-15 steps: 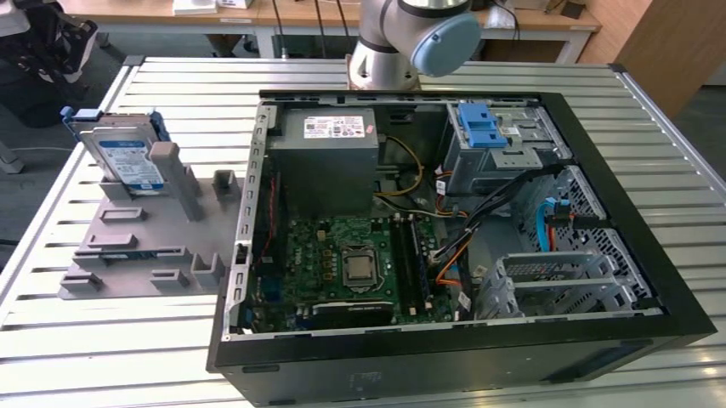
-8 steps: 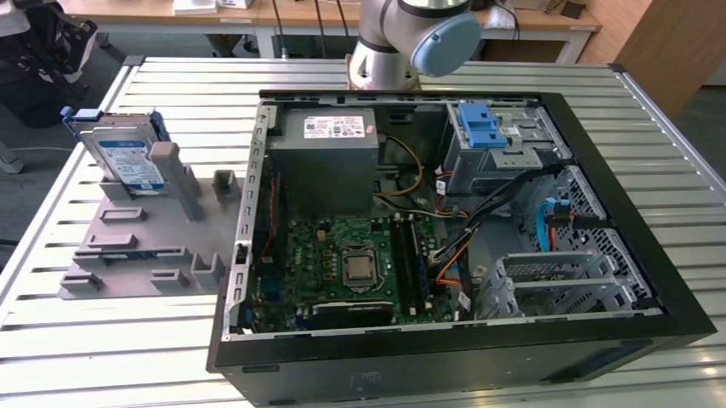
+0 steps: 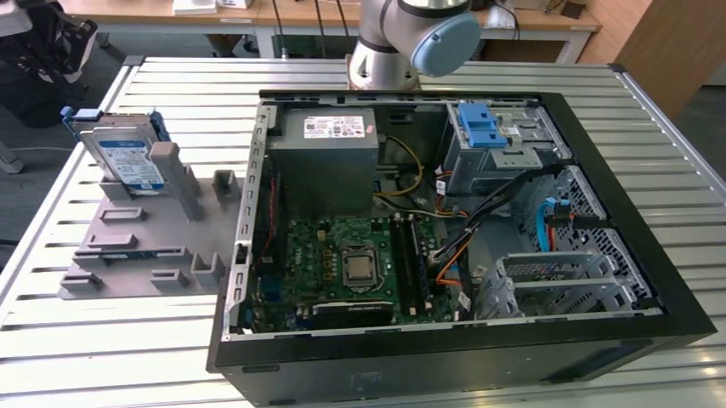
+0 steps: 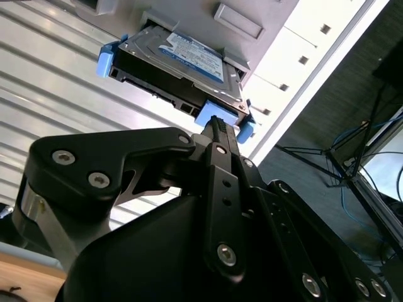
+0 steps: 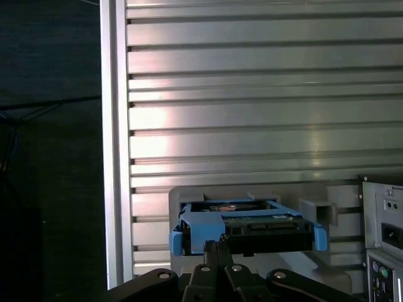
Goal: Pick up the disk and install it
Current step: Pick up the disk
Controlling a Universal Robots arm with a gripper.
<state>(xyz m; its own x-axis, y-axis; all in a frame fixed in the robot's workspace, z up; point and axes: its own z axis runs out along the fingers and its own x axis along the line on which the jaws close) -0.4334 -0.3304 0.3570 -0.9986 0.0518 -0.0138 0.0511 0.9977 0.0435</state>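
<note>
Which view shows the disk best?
Second wrist view: the disk sits close, its label face and blue frame both visible. The first wrist view shows it edge-on; the exterior view shows it farther off, upright in the grey holder.

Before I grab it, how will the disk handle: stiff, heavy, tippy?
Likely rigid: the disk is a metal slab in a blue frame. Being metal, probably heavy for its size. It stands on edge in the grey stand, so a sideways push may tip it; smooth faces might slip.
</note>
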